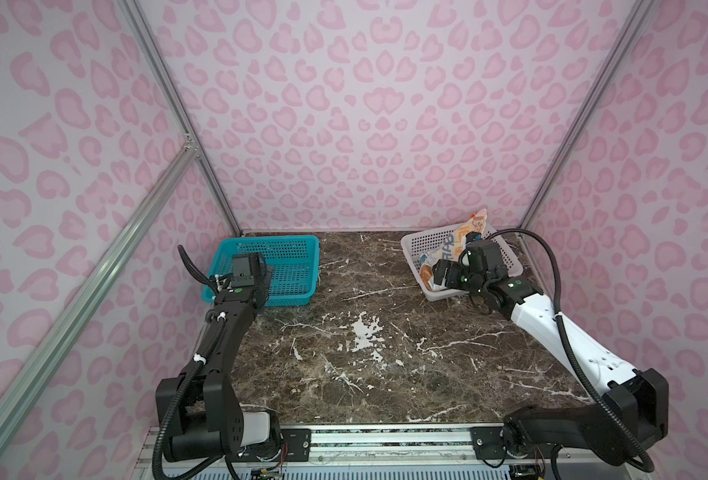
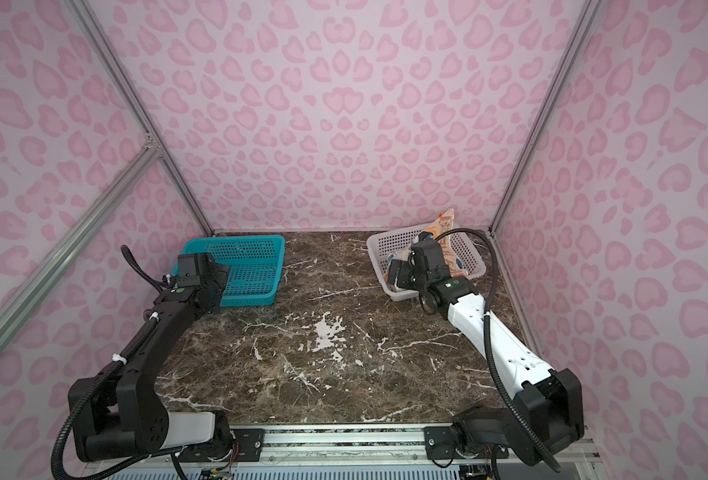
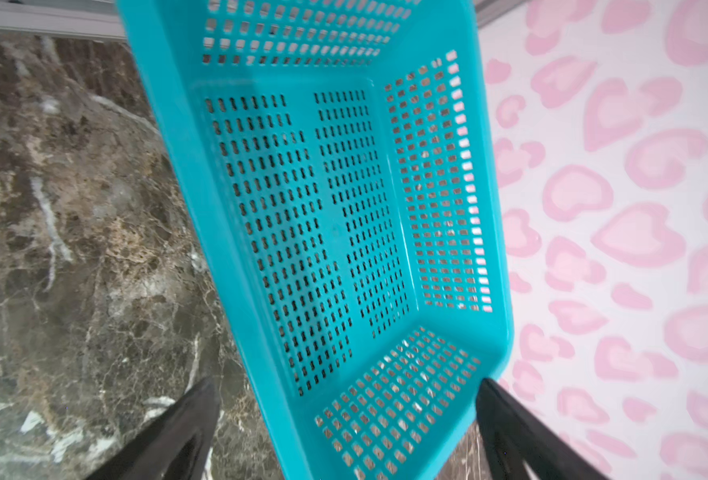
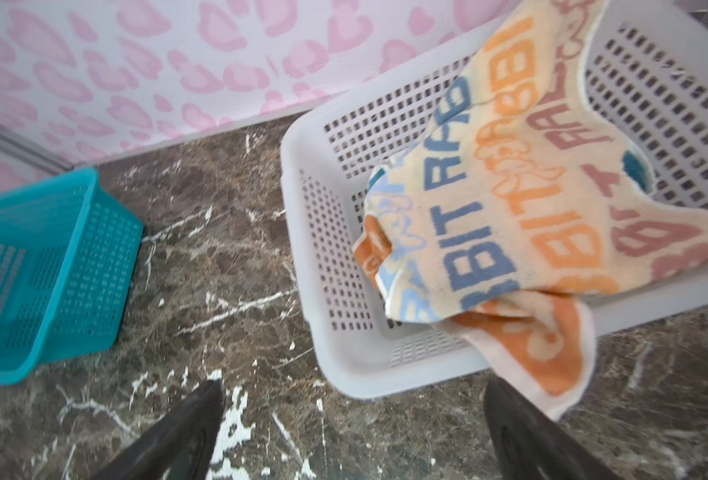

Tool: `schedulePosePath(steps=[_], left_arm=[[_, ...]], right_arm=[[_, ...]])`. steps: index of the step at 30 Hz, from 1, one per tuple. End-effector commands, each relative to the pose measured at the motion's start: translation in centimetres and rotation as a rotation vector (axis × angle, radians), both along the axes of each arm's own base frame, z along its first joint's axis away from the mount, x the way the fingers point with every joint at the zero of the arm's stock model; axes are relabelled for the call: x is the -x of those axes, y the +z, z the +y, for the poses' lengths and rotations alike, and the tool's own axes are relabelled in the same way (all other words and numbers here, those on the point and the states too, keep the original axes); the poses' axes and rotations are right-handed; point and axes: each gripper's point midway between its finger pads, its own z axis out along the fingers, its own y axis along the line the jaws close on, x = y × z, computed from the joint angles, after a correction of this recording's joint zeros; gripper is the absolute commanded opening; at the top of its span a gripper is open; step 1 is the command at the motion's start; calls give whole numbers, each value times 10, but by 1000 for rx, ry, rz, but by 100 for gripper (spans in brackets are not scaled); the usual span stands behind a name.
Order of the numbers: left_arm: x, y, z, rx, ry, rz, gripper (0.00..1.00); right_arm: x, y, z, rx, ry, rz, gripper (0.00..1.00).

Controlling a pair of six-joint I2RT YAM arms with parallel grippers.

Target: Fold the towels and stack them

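Note:
The towels lie bunched in the white basket (image 4: pixel 298 249) at the back right. A cream towel (image 4: pixel 510 199) with blue and orange letters is on top, also seen in both top views (image 1: pixel 448 245) (image 2: pixel 448 224). An orange towel (image 4: pixel 543 345) hangs over the basket's near rim. A small patch of blue cloth (image 4: pixel 637 174) peeks out behind. My right gripper (image 4: pixel 352 390) (image 1: pixel 439 274) is open over the table just before that rim, one finger close to the orange corner. My left gripper (image 3: pixel 348 390) (image 1: pixel 263 272) is open, its fingers either side of the teal basket's corner.
The teal perforated basket (image 3: pixel 169 124) (image 1: pixel 277 239) stands empty at the back left, near the wall. The white basket (image 2: pixel 381 249) sits skewed near the back right corner post. Dark marble tabletop (image 1: pixel 365 365) lies between the arms, with pink patterned walls on three sides.

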Motion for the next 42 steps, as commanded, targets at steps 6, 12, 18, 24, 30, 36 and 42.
schedulePosePath(steps=[6,12,18,24,30,36,42], left_arm=[[-20,62,-109,-198,-536,-148,97],[-15,71,-192,-298,-810,-188,97],[-4,43,-240,-341,-957,-146,97],[0,27,-266,-330,-1043,-143,97],[-4,16,-275,-324,-1073,-126,97],[-5,10,-279,-314,-1093,-110,97],[1,7,-275,-304,-1076,-105,97]], right_arm=[[-70,1,-13,-142,-143,32,100],[-140,-16,8,-228,-162,79,100],[-189,-54,25,-222,-155,167,100],[-225,-86,33,-210,-167,206,100],[-235,-120,40,-172,-177,263,100],[-227,-139,44,-118,-153,299,84],[-206,-143,45,-49,-96,357,66]])
